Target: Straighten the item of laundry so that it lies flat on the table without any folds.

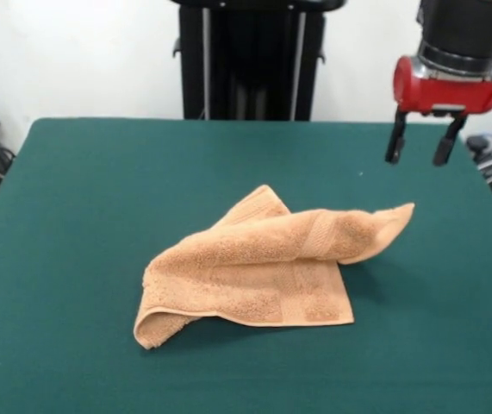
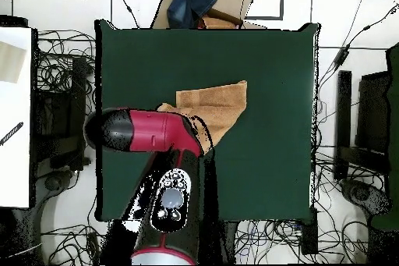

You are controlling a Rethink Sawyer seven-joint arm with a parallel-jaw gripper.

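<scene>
The peach-orange towel (image 1: 258, 272) lies rumpled in the middle of the dark green table (image 1: 99, 190). One layer is folded diagonally over the rest, with a corner pointing to the right and a curled fold at the lower left. A woven band stripe shows across the folded layer. My gripper (image 1: 419, 147) hangs open and empty above the table's far right part, up and to the right of the towel's pointed corner, apart from it. In the overhead view the towel (image 2: 218, 107) shows partly under my red arm (image 2: 148, 130), which hides the gripper.
The robot's black pedestal (image 1: 250, 60) stands behind the table's far edge. Cables and equipment (image 2: 54, 107) lie on the floor around the table. A cardboard box with blue cloth (image 2: 203, 1) sits beyond the table's edge in the overhead view.
</scene>
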